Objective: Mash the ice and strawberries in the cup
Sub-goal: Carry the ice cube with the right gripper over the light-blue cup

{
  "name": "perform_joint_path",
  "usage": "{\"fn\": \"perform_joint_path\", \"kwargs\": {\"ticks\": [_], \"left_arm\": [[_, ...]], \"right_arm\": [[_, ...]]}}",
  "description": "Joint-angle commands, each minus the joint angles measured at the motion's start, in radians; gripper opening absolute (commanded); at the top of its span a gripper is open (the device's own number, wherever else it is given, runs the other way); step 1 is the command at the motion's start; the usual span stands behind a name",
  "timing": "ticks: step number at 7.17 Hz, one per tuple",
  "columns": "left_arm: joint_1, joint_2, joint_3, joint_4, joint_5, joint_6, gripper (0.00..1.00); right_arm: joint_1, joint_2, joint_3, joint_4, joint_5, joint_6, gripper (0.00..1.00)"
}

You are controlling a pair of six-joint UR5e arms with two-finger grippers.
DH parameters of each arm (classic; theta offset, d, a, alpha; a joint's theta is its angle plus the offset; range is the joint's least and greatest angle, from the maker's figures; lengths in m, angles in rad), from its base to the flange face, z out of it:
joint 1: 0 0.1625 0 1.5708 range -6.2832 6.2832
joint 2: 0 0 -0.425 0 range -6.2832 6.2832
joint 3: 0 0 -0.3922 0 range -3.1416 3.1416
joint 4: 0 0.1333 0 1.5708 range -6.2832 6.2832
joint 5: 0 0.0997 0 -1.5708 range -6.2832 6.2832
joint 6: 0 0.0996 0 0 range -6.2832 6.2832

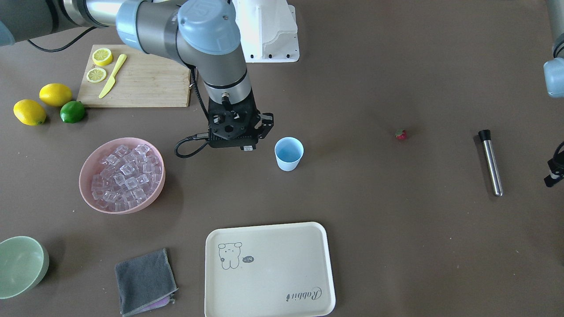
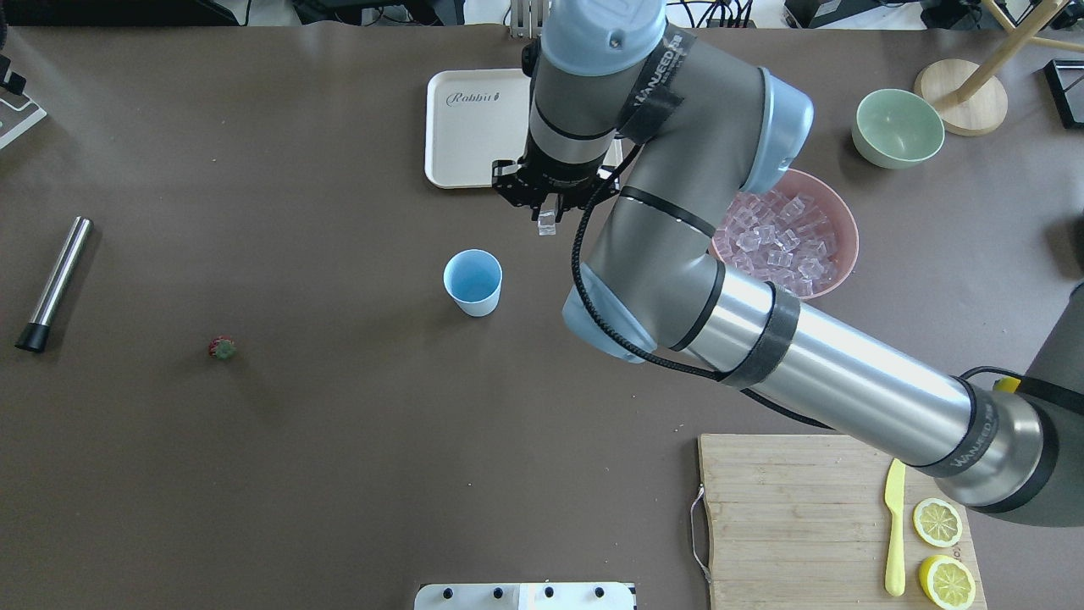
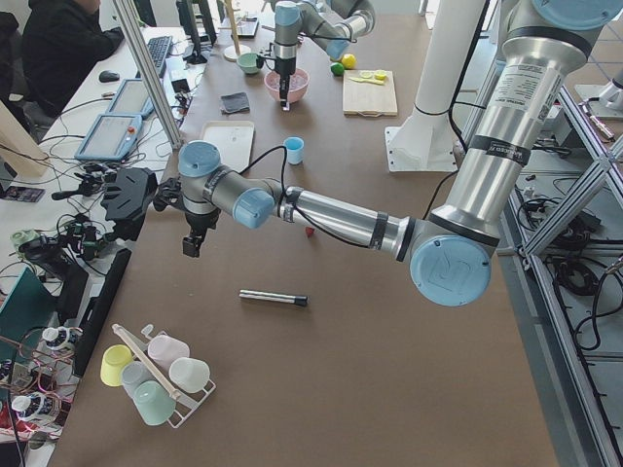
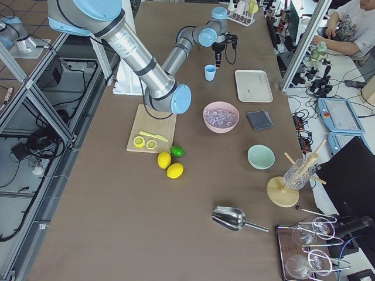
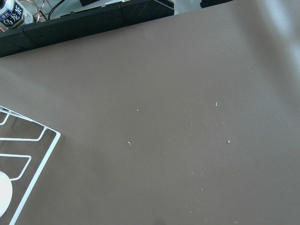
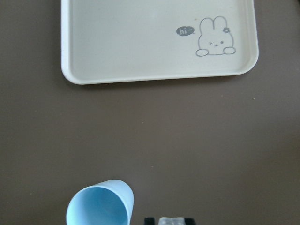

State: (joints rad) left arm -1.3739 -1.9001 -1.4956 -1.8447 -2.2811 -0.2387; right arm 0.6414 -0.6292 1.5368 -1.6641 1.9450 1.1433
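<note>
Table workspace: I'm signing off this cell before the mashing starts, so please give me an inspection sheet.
Surface: brown table, no spills seen.
Job's things: cup upright and empty; strawberry on the table, apart from it; ice cubes in the pink bowl; muddler lying flat.
Clutter: tray, grey cloth, green bowl, cutting board with lemon slices and knife, two lemons, lime.
Tools: right tool shut on one ice cube, beside the cup, not over it; left tool empty, whether open or shut unclear.
Cables: black cable looped by the right wrist.
Surroundings: person at a desk beside the table.
</note>
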Motion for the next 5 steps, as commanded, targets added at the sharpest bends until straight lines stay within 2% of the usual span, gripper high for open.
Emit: {"fn": "perform_joint_path", "kwargs": {"ticks": [1,3,5], "left_arm": [[0.028,0.003,0.009,-0.007,0.0,-0.001,0.97],[0.033,-0.002,0.003,-0.004,0.012,-0.002,0.98],[0.039,-0.002,0.011,-0.004,0.014,-0.001,0.97]], "right_arm": [[-0.084,0.128,-0.145,0.074,-0.093,0.064,0.0],[-0.103,0.129,-0.22,0.151,-0.112,0.061,0.0],[-0.104,0.125,-0.23,0.156,-0.127,0.049,0.0]]}}
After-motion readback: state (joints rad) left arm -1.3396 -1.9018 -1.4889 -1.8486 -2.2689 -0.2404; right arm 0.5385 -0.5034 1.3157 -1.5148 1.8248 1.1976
